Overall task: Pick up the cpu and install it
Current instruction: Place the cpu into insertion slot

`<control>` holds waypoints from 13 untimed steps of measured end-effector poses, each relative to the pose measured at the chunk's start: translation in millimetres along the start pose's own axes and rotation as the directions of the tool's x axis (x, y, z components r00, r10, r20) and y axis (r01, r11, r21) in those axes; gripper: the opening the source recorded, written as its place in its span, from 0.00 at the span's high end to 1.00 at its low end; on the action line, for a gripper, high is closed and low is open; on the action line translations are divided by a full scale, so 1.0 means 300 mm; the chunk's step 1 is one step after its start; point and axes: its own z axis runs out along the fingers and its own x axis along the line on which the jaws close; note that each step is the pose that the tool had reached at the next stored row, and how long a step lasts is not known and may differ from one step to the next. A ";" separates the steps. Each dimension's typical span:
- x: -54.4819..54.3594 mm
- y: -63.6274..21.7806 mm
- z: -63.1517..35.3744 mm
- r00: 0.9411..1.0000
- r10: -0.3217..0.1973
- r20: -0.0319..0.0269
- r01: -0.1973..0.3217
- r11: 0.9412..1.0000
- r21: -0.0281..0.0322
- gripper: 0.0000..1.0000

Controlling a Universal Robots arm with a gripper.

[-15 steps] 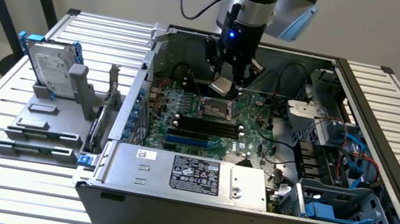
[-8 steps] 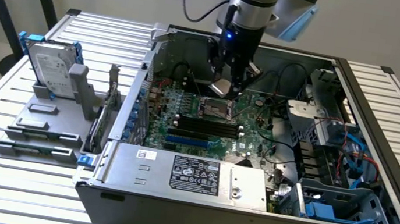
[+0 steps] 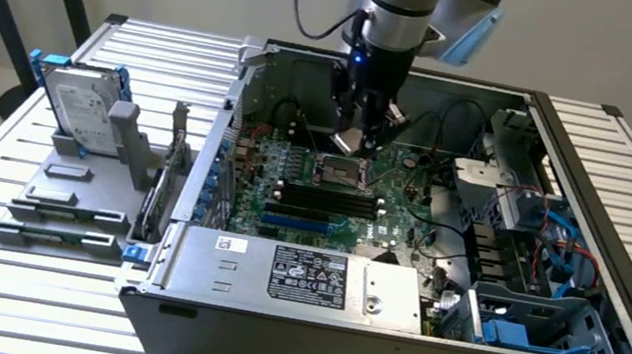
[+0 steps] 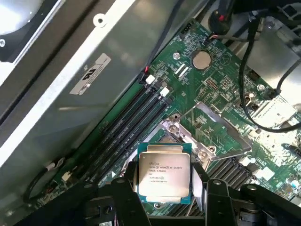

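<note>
Gripper [image 4: 164, 190] is pinching the cpu [image 4: 163, 173] by two opposite edges, one black finger [image 4: 123, 188] on each side. The metal lid with its printed text faces the wrist camera. The cpu is in the air inside the open case [image 3: 614, 172], held over the motherboard [image 3: 398, 165] and just above the socket [image 3: 342, 173], not seated. In the exterior view it looks tilted under the arm, near the socket's far side. Can't tell whether its lower edge touches the frame. The socket's metal load plate looks raised. Black RAM slots [image 4: 134, 125] run beside the socket, and a coin battery [image 4: 201, 60] sits further off on the board. The labelled PSU [image 3: 302, 273] lies along the case's near wall. A hard drive [image 3: 77, 111] with blue brackets stands upright on a grey rack [image 3: 53, 196] outside the case, at the exterior view's left, well apart from the gripper.
</note>
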 end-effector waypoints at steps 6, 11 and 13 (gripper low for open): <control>-0.001 0.000 0.014 0.994 0.110 0.002 -0.110 0.994 -0.007 0.45; -0.001 -0.001 0.022 0.980 0.199 0.003 -0.199 0.980 -0.012 0.45; -0.002 -0.001 0.023 0.973 0.231 0.004 -0.231 0.973 -0.014 0.45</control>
